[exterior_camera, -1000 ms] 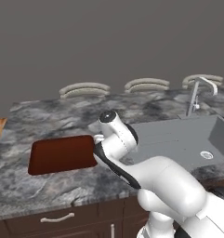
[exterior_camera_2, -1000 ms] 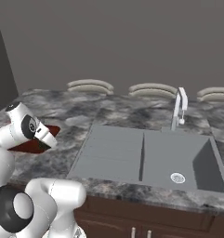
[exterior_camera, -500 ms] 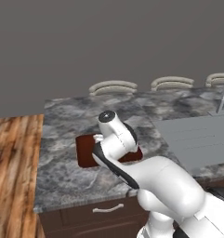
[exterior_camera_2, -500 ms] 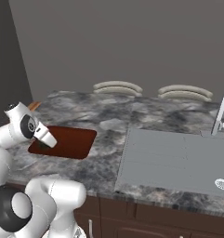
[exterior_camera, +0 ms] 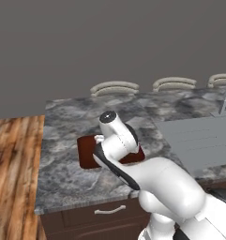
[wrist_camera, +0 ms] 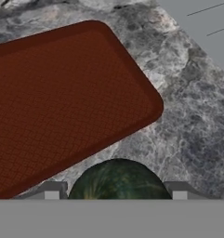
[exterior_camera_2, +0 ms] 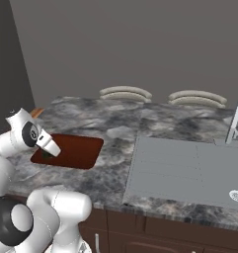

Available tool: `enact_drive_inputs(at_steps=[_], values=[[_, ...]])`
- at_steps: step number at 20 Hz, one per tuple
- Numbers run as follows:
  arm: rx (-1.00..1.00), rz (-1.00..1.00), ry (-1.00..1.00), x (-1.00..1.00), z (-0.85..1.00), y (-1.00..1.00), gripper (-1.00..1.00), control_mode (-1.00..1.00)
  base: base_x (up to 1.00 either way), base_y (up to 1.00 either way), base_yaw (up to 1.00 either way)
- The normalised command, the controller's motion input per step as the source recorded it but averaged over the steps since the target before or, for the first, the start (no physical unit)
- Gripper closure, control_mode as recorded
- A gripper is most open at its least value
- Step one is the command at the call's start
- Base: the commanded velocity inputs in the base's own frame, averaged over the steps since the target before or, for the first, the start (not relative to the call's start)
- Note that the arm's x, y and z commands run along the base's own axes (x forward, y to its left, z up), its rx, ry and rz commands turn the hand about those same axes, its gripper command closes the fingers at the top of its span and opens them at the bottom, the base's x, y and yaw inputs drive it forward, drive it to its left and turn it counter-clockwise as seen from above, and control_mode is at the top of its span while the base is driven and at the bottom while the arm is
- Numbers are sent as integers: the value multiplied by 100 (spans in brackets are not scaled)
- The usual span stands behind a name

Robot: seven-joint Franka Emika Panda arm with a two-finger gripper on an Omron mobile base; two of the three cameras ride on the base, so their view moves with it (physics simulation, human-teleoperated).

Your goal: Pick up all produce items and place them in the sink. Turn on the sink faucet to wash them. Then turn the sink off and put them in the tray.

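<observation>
Over the dark red-brown tray is where I have the hand right now, and I read this as the last step of the job: carrying the washed produce to its resting place. From the hand view, the round dark green produce item sits squarely between the two finger tips, which stand wide apart on either side of it, so I judge the gripper to be closed on it across its full width rather than standing idle. In the right base view I can just make out a dark green spot at the gripper's tip, above the near left part of the tray.

The tray lies flat on the marbled counter, well to the left of the grey sink. The faucet stands at the sink's far edge; I see no water running, though it is small in these views. In the left base view the arm covers much of the tray.

In the hand view, the produce lines up past the tray's near edge, over bare counter. So my next move calls for bringing the hand further in over the tray's middle, lowering until the item is close to the surface, then parting the fingers. Being round, it may roll once freed, so a low, gentle release seems wise.
</observation>
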Motion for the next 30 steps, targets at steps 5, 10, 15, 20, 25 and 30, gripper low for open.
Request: enact_drive_inputs(at_steps=[5,10,15,20,25,30], values=[[0,0,0,45,0,0,100,-100,0,0,0],[0,0,0,47,0,0,100,-100,0,0,0],[0,1,0,47,-5,0,100,-100,0,0,0],[0,4,0,40,-17,0,100,-100,0,0,0],[0,3,3,24,-26,0,100,-100,0,0,0],[0,3,4,22,-25,0,100,-100,0,0,0]])
